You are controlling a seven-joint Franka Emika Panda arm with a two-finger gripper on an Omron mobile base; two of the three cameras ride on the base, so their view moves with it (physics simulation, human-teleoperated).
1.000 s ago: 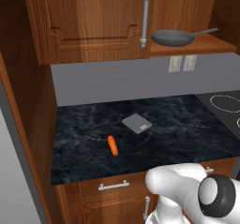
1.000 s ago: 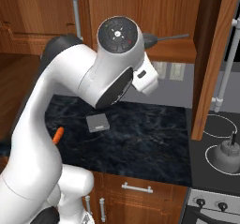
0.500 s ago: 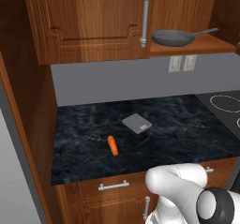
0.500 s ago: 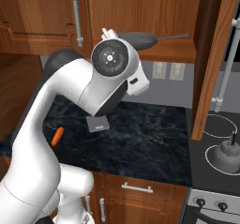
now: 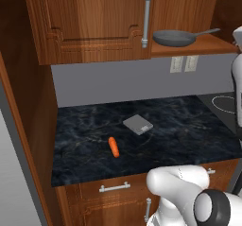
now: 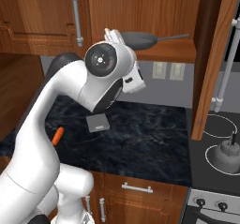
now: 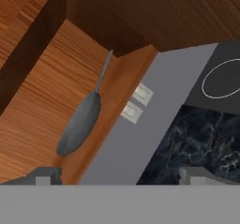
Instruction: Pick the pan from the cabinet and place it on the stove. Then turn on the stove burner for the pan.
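Gripper (image 7: 117, 174) tips are seen well apart, nothing between them. Pan (image 5: 175, 37) lies on the open cabinet (image 5: 198, 45) shelf; approach toward its handle (image 7: 104, 71) is advised.

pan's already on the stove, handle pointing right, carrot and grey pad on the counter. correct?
Not quite. The pan still sits on the open shelf of the cabinet, not on the stove; the left base view shows it there, handle pointing right. The carrot and grey pad do lie on the counter.
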